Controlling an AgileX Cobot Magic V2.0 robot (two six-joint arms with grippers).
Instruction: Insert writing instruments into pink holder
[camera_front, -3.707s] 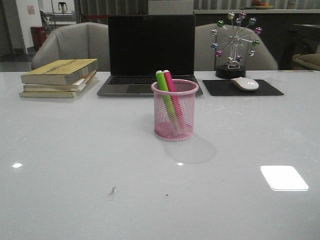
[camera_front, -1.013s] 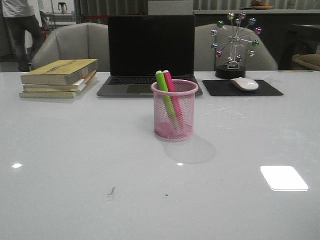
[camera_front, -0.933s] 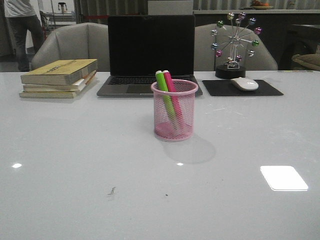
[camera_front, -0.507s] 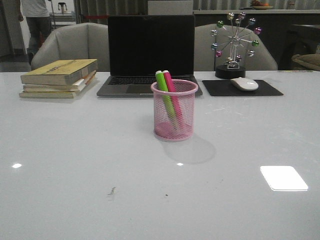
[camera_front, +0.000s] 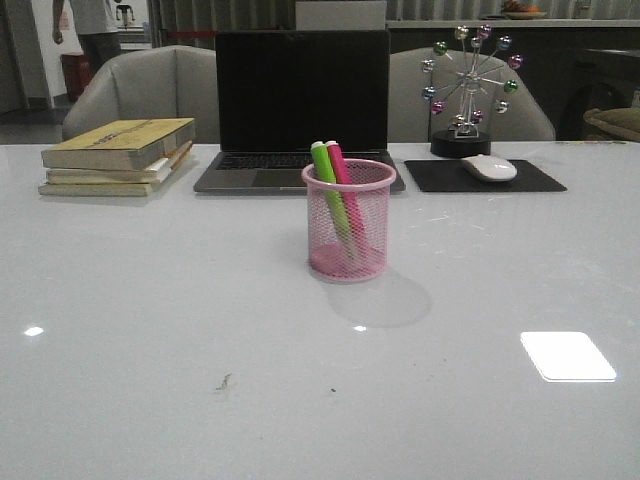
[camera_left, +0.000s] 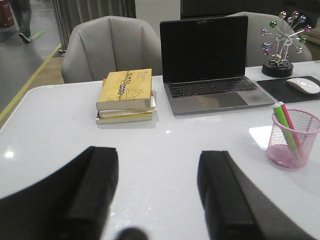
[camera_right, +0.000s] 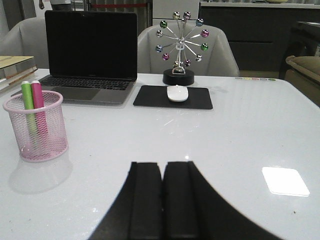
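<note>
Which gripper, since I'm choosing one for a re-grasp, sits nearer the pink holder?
Right, probably. The right gripper sits to the pink holder's right, where it looks larger on camera; the left gripper sits to its left, farther off.

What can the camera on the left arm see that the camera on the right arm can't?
Only the left wrist view shows the whole stack of yellow books and the left gripper, its black fingers wide apart.

Only the right wrist view shows the right gripper, its black fingers pressed together with nothing between them, and the whole black mouse pad.

Both show the pink wire-mesh pen cup holding the lime green highlighter and the bright pink highlighter, the dark-screened open laptop, the white mouse and the ferris-wheel desk toy.
</note>
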